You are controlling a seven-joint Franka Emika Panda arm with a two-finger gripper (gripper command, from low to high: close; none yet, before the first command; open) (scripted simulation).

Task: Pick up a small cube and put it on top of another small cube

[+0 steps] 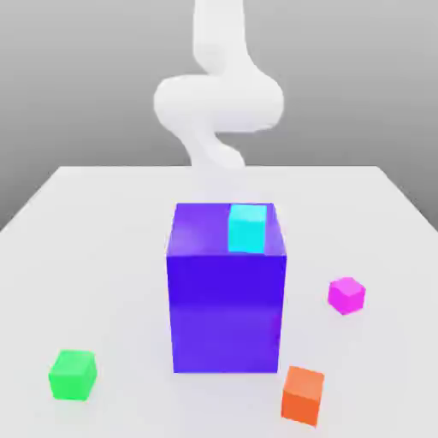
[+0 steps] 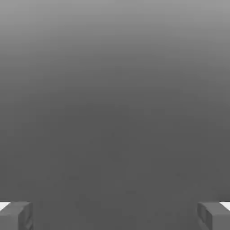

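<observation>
The small magenta-pink cube (image 1: pixel 346 295) rests on the white table (image 1: pixel 94 248), to the exterior view's right of a large blue-purple block (image 1: pixel 227 299). A small cyan cube (image 1: pixel 248 227) sits on top of that block, towards its front right corner. A small green cube (image 1: pixel 72 374) lies at the front left and a small orange cube (image 1: pixel 303 394) at the front right. The white arm (image 1: pixel 218 103) rises behind the block, far from the magenta cube. In the hand view my gripper (image 2: pixel 115 215) is open, its grey fingertips (image 2: pixel 18 215) wide apart with nothing between them, facing plain grey.
The large blue-purple block stands tall in the middle of the table between the arm and the front cubes. The table's side edges run off to the left and right in the exterior view.
</observation>
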